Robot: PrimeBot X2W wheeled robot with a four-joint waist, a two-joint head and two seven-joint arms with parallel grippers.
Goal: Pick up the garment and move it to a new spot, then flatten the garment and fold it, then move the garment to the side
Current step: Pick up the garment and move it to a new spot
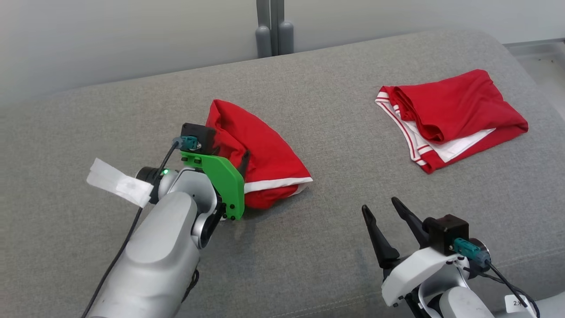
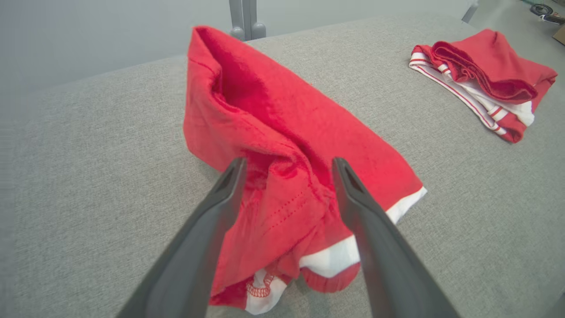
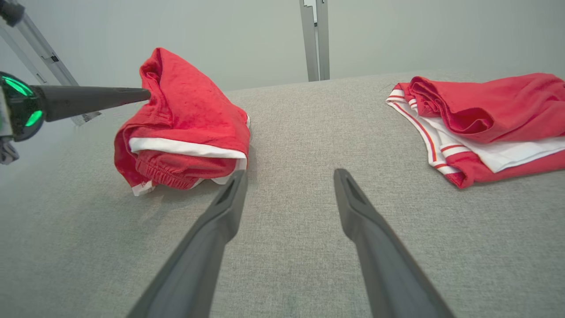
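**Left fingers spread over the red heap, right hand idle**

I have the left gripper [image 2: 289, 165] with its two dark, tapering fingers spread wide, straddling the near end of the garment [image 2: 282, 119]. The cloth bunches up between the tips, and I see no pinch on it. The garment is a soft, slightly fuzzy red knit with a white band along its hem, heaped in a tent-like ridge running away from the fingers. A green bracket [image 1: 220, 176] and a strip of white tape [image 1: 119, 183] sit at that wrist.

To its right, the right gripper [image 1: 380, 204] hangs over the bare cushion [image 1: 335, 229], fingers parted, holding nothing. Beyond it and further right lies a second red garment [image 1: 450, 115], folded flat, with white striped trim showing.

The cushion is grey woven upholstery with a rounded back edge. Behind it are a pale wall and a grey metal post [image 1: 273, 26].
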